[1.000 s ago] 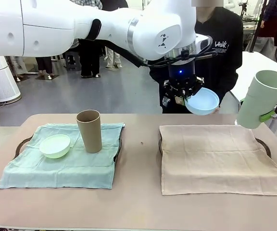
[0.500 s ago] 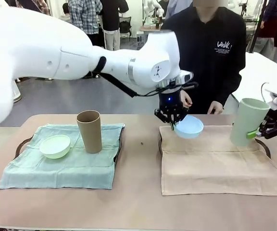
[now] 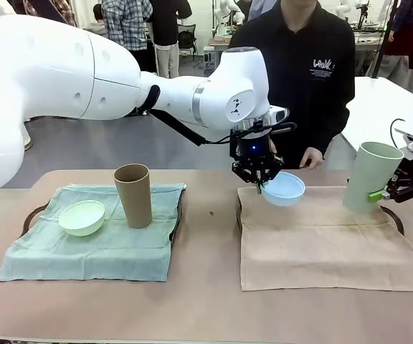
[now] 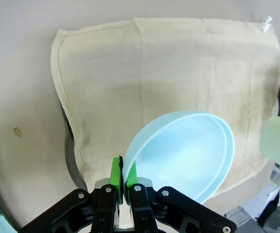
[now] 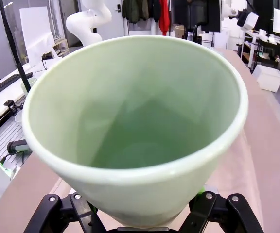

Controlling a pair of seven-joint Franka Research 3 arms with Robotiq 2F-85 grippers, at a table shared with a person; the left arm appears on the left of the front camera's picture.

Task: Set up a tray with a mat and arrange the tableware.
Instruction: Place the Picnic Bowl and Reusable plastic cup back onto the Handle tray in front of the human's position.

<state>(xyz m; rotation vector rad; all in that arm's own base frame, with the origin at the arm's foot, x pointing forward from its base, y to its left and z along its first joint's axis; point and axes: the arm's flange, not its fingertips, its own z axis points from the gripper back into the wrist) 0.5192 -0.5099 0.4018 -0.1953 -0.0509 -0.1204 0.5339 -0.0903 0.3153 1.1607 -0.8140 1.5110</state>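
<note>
The light blue bowl [image 3: 283, 189], pinched at its rim by the left jaws, should be levelled before release on the beige mat [image 3: 328, 236]; the pale green cup [image 3: 370, 177] is clamped by the right jaws.

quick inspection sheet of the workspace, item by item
surface: tan table with two trays, a green mat on the left one and a beige mat on the right one
job's things: pale green bowl and brown cup stand on the green mat; blue bowl and pale green cup are held, tilted, over the beige mat
clutter: a small speck between the trays
grippers: left tool pinches the blue bowl's rim; right tool grips the pale green cup
cables: black cable along the left arm
surroundings: person at the far side, others behind
</note>
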